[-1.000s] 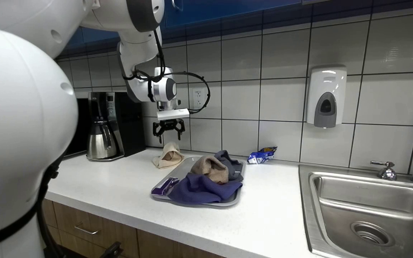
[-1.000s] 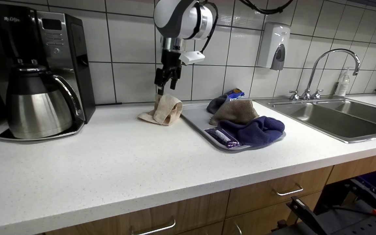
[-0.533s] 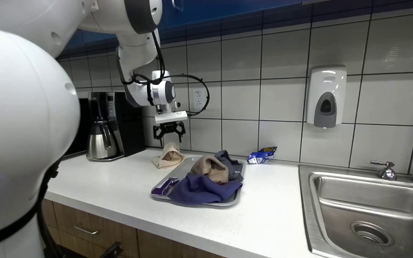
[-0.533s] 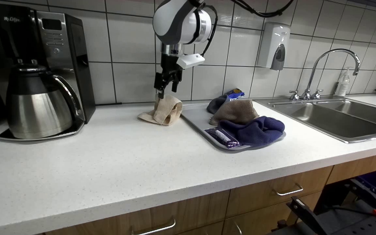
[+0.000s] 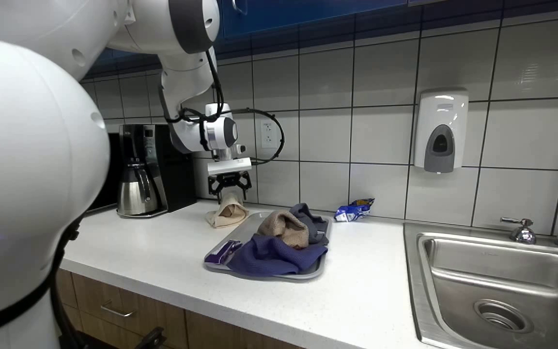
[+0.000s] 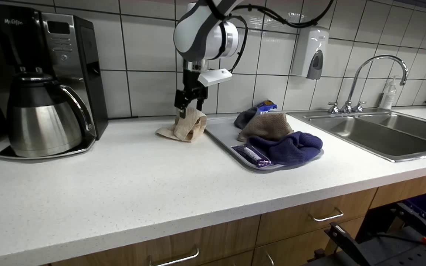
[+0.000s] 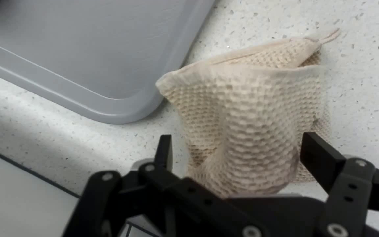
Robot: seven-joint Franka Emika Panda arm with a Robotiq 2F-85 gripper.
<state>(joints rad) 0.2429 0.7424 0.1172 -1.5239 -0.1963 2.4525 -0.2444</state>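
Straddling the beige cloth (image 7: 252, 105) on the tabletop (image 6: 124, 192) just beside the gray tray (image 7: 120, 110), the gripper (image 7: 239, 149), jaws spread and empty, may catch too little if the cloth sags.

Spread hand (image 5: 232, 198) — astride the beige cloth (image 5: 224, 216).

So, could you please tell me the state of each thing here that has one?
Gripper, open
Cream cloth, bunched up
Tray, loaded
Brown cloth, bunched up
Purple cloth, bunched up
Gray cloth, bunched up
Purple packet, seal unclear
Blue packet, wrinkled, seal unclear
Carafe, in the coffee maker
Drawers, shut
Faucet, not running
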